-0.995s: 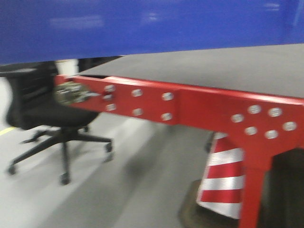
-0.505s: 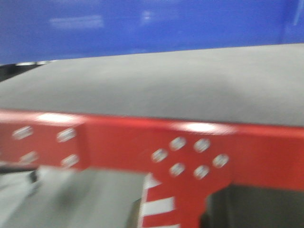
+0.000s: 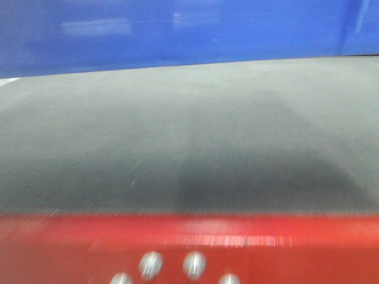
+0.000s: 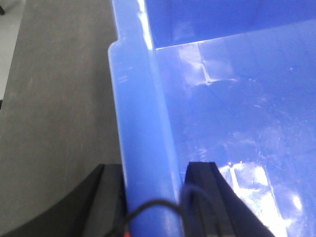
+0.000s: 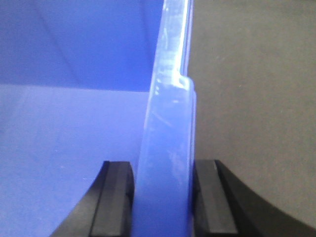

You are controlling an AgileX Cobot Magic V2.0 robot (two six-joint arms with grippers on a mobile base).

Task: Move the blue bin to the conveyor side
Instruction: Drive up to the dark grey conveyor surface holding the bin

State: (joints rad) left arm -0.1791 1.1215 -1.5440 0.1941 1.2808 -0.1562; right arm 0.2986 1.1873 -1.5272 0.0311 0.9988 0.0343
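**Operator:** What is the biggest thing in front of me?

**Spotter:** The conveyor. In your front view its dark grey woven belt fills the middle of the frame from edge to edge, though the picture is blurred. Both wrist views show the same belt lying beside the crate's outer walls.

**Operator:** And the blue bin?

**Spotter:** The blue bin runs across the top of your front view as a glossy blue wall. Its lower edge meets the far part of the belt. You cannot tell from here whether it sits on the belt or hangs just over it. What shows of its inside in the wrist views is bare blue plastic with glare patches.

**Operator:** What is the red band at the bottom?

**Spotter:** That is a red frame along the near edge of the belt, with round silver bolts in it.

**Operator:** How do my pincers stand?

**Spotter:** Your left gripper is clamped on the bin's thick rim, one black finger inside the wall and the other outside. Your right gripper grips the opposite rim the same way, its pads pressed against both faces.

**Operator:** Anything smaller?

**Spotter:** A thin black cable loops across the rim at your left gripper.
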